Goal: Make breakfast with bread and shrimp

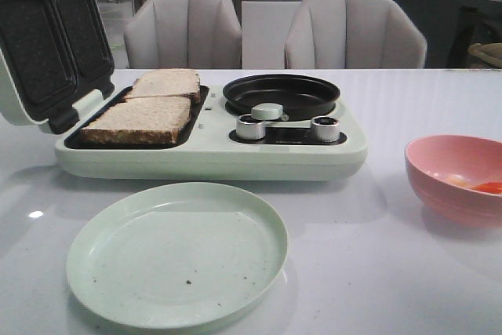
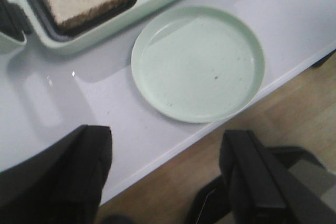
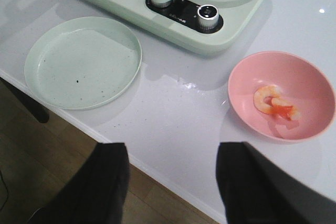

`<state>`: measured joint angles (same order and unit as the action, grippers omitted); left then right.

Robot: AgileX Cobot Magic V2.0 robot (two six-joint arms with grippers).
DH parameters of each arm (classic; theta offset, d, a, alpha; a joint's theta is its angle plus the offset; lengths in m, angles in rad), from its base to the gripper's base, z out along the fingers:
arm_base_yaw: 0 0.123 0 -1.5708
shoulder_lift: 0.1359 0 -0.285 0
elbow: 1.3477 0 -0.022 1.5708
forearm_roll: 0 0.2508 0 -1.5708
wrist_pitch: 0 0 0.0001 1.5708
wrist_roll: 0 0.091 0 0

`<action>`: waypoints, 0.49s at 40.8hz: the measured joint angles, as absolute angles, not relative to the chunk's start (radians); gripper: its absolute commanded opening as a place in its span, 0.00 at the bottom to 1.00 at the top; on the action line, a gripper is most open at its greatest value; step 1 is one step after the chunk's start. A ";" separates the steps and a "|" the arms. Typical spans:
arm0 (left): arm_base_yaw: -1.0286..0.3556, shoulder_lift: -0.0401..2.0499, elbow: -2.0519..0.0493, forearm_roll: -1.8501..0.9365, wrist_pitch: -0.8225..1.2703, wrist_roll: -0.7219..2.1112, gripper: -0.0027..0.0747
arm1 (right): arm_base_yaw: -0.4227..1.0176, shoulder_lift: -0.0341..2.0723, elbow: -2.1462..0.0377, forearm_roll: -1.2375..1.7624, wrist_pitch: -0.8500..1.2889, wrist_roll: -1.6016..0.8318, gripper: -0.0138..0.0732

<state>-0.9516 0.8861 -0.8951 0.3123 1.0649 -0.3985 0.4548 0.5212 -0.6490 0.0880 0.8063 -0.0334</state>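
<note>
One shrimp (image 3: pixel 275 103) curled in bowl (image 3: pixel 310 77)

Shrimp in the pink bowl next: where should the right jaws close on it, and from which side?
Come straight down from above. The shrimp lies flat and curled on the floor of the pink bowl, whose raised wall probably blocks a sideways approach. Close across the thick pale curve, not the thin orange tail. The right gripper is open.
</note>
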 measured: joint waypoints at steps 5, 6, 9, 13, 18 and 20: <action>-0.920 1.014 -0.957 0.305 1.135 -0.399 0.56 | 0.455 0.521 -0.649 0.088 0.808 -0.033 0.71; -0.899 1.034 -0.969 0.302 1.137 -0.399 0.54 | 0.455 0.521 -0.649 0.088 0.808 -0.033 0.71; -0.823 1.085 -0.994 0.274 1.141 -0.372 0.50 | 0.455 0.521 -0.649 0.088 0.808 -0.033 0.71; -0.669 1.124 -1.006 0.167 1.113 -0.270 0.48 | 0.455 0.521 -0.649 0.088 0.808 -0.033 0.71; -0.457 1.132 -1.008 0.000 1.069 -0.117 0.43 | 0.455 0.521 -0.649 0.088 0.808 -0.033 0.71; -0.378 1.132 -1.008 -0.051 1.056 -0.063 0.37 | 0.455 0.521 -0.649 0.088 0.808 -0.033 0.71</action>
<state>-0.3783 1.1319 -1.0081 -0.0511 1.0557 -0.0625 0.4548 0.5212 -0.6490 0.0880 0.8080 -0.0334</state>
